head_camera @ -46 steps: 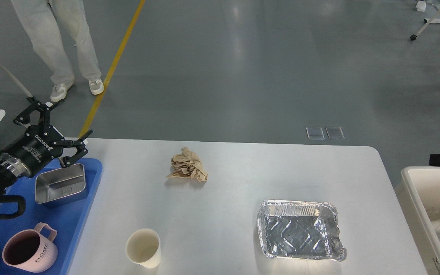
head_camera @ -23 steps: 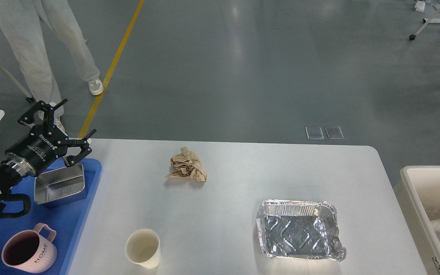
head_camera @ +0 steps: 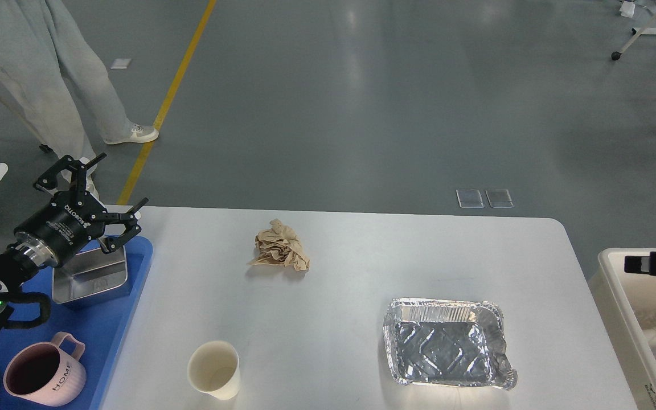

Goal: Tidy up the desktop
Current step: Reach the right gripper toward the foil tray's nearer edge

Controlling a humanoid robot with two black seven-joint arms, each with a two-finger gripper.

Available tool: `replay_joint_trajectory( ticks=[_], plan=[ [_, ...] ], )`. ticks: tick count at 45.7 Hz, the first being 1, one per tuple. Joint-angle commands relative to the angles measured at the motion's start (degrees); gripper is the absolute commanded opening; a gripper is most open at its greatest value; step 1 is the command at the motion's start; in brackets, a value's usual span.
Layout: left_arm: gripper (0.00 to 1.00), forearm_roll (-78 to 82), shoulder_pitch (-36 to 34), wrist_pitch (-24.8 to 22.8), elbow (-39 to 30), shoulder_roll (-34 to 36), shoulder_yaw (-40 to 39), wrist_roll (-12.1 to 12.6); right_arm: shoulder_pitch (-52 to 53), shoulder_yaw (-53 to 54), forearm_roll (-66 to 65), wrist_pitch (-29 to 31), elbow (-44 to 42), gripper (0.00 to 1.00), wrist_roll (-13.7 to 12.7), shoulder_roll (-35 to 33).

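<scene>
There is a single view, taken from the robot's own head and tilted forward and down. It sits high enough that nearly the whole desk [head_camera: 362, 256] fits in the lower half, near edge cut off at the bottom, with open grey floor [head_camera: 362, 102] filling the upper half beyond the far edge. The left arm enters from the left border, and a beige bin [head_camera: 618, 302] is clipped by the right border.
</scene>
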Motion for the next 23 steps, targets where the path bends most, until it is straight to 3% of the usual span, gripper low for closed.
replay_joint_trajectory(
  ticks=[1, 13, 23],
  plan=[
    [0.98, 0.0, 0.09, 0.0, -0.05, -0.21, 0.2, 0.04, -0.05, -4.26, -3.0, -3.36, -3.29, 1.0, -0.93, 6.7],
    [0.98, 0.35, 0.62, 0.0, 0.03, -0.47, 0.37, 0.04, -1.72, -8.93, -3.35, -10.57, -9.18, 1.0, -0.84, 16.36],
    [0.98, 0.44, 0.62, 0.0, 0.03, -0.38, 0.46, 0.04, -3.39, -9.1, -3.44, -11.62, -17.26, 1.0, -0.76, 25.77]
  ],
)
